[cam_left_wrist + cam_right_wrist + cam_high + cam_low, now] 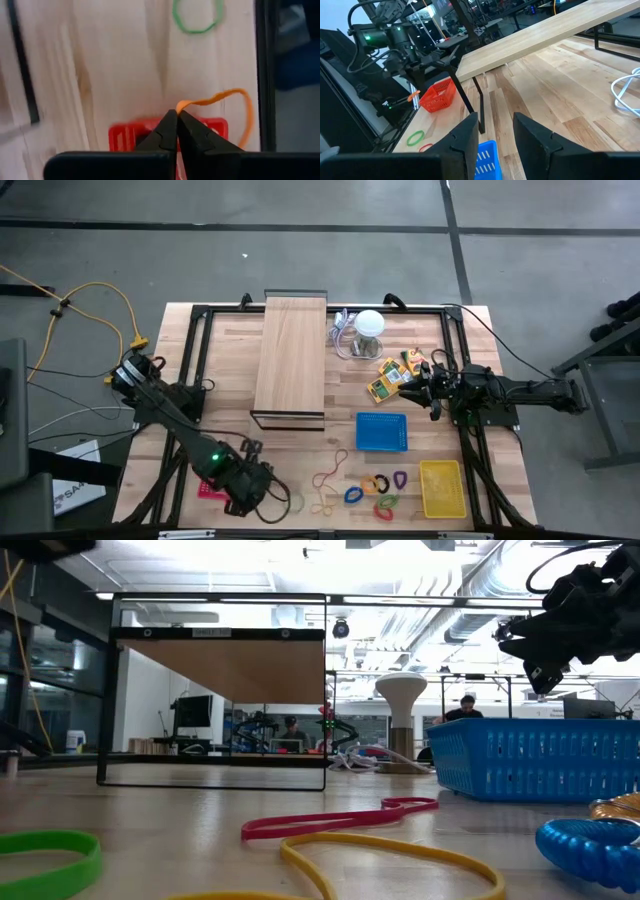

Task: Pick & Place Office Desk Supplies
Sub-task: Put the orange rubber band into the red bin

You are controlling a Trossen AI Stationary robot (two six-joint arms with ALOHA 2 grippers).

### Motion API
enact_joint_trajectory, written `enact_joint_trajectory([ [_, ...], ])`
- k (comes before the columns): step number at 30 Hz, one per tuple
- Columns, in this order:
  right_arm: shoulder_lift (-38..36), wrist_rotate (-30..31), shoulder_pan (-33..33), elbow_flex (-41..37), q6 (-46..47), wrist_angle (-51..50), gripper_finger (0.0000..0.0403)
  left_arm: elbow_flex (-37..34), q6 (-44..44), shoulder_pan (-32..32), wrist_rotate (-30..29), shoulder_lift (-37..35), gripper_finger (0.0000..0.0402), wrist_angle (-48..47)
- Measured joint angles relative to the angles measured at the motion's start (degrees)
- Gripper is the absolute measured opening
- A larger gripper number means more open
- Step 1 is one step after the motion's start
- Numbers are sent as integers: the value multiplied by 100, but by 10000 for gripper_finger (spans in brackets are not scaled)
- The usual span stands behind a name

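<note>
The raised board on its black frame blocks the table's middle, with open room beneath it. Right of it, bare wood lies between the frame and the blue basket. The front edge is crowded with bands and clips between the red basket and yellow basket.

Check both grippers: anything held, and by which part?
Left gripper is shut on an orange rubber band, pinching one end of its loop above the red basket. Right gripper is open, holding nothing.
</note>
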Motion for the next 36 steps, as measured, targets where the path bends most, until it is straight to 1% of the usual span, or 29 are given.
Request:
enact_joint_trajectory([
  [5,1,-1,-1,0,0,0,111,2,-1646,-297,-196,-75,1,-395],
  [11,1,0,-1,0,0,0,111,4,-4170,-530,-168,-75,1,-1096],
  [14,-1,1,0,0,0,-1,111,4,-4845,-628,-168,-75,1,-1300],
  [23,0,0,0,0,0,0,111,4,-5089,-647,-145,-20,1,-1296],
  [27,1,-1,-2,0,0,0,111,4,-5156,-647,40,-20,3,-1392],
  [31,0,-1,0,0,0,-1,111,4,-5315,-647,103,-20,22,-1603],
  [36,-1,1,0,0,0,-2,111,4,-5299,-647,115,-18,56,-1606],
])
